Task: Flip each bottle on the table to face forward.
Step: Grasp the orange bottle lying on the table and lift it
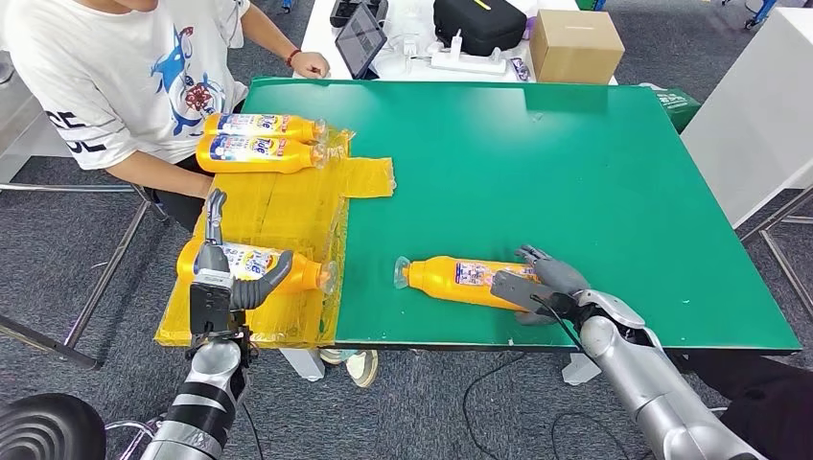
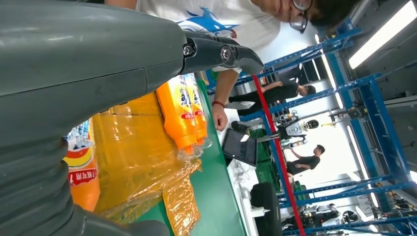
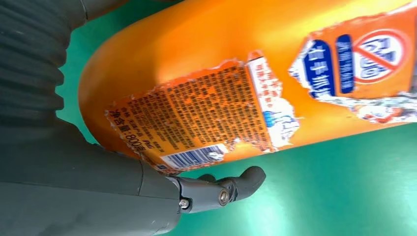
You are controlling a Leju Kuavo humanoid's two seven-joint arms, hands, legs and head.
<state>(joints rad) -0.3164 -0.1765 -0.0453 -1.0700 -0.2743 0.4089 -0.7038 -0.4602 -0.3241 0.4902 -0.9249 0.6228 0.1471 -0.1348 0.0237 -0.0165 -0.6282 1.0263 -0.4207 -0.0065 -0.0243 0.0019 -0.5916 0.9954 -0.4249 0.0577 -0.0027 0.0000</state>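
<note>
Orange bottle (image 1: 458, 280) is lying on the green table (image 1: 575, 172), back label up, right robot hand (image 1: 539, 284) wrapping its base. Left robot hand (image 1: 228, 278) is open above another bottle (image 1: 251, 266) on yellow wrap (image 1: 288, 206). Next: roll the front label up.

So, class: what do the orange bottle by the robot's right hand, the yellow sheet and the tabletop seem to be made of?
Orange bottle: likely glossy plastic, with a soft highlight; its paper-like label is torn.
Yellow sheet: thin, shiny plastic film, wrinkled and translucent.
Tabletop: slightly glossy green surface, with glare; material unclear.
</note>
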